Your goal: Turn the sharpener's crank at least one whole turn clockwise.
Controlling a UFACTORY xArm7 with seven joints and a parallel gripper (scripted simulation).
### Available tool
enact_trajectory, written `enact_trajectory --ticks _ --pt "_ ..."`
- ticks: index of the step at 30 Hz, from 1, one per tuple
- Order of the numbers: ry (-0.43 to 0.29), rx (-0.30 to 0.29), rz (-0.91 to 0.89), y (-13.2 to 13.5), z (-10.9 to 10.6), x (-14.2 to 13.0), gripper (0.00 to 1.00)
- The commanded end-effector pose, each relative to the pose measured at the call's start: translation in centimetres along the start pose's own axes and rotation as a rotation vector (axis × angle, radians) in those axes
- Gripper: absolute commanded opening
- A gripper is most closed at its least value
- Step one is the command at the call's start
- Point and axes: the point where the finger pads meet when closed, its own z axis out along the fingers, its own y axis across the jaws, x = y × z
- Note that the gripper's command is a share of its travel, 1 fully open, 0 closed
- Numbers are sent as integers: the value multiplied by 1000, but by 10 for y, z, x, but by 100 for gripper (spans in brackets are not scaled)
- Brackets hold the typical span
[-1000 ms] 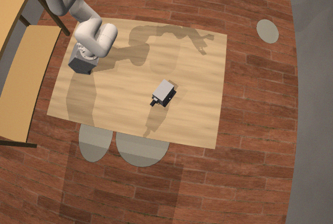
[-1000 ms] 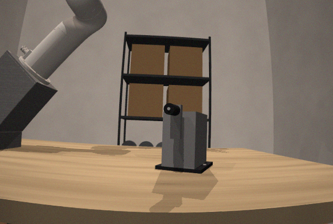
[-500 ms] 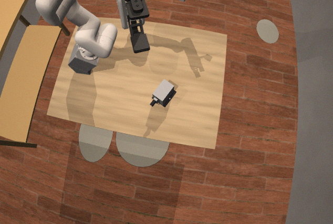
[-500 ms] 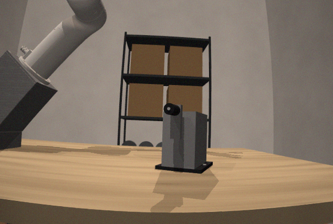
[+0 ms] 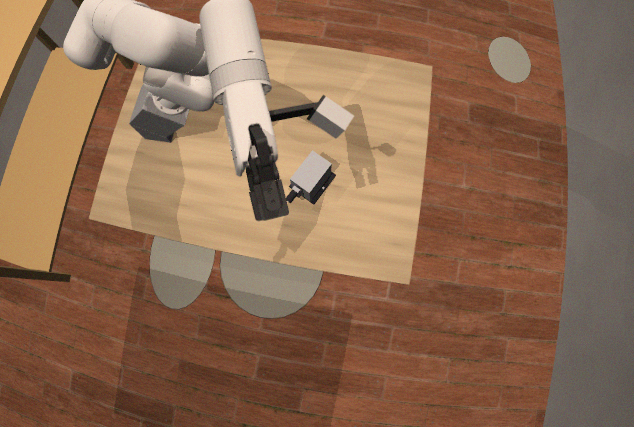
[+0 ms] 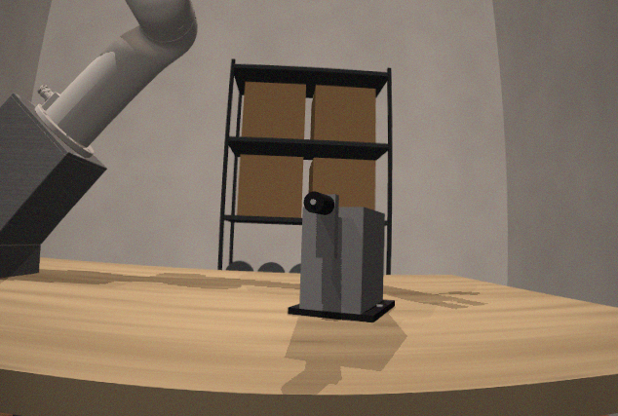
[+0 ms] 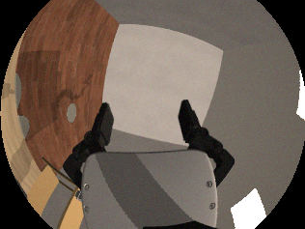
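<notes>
The grey pencil sharpener (image 5: 311,171) (image 6: 349,261) stands upright on its black base (image 6: 373,312) near the middle of the table (image 5: 368,243) (image 6: 149,336). Its dark crank knob (image 6: 318,203) (image 5: 292,195) is at the top of its circle, on the end facing the exterior camera. My gripper (image 5: 270,209) (image 7: 145,109) is open and empty. In the top view it appears just left of the sharpener. It does not show in the exterior view. The wrist view shows only wall, brick floor and a strip of table, not the sharpener.
The arm's base (image 5: 153,122) (image 6: 29,186) sits about midway along the table's left edge. A light grey block (image 5: 331,115) on a dark bar shows beside the arm. A black rack (image 6: 309,146) with brown boxes stands behind the table. A wooden bench (image 5: 30,155) is at the left.
</notes>
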Motion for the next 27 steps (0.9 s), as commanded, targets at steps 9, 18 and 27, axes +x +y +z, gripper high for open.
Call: enact_trajectory --ticks 9,18,27 --pt "45 239 -65 -119 63 7 100" --pt "108 449 -129 -230 92 23 100" --pt "186 640 -193 -335 97 44 100"
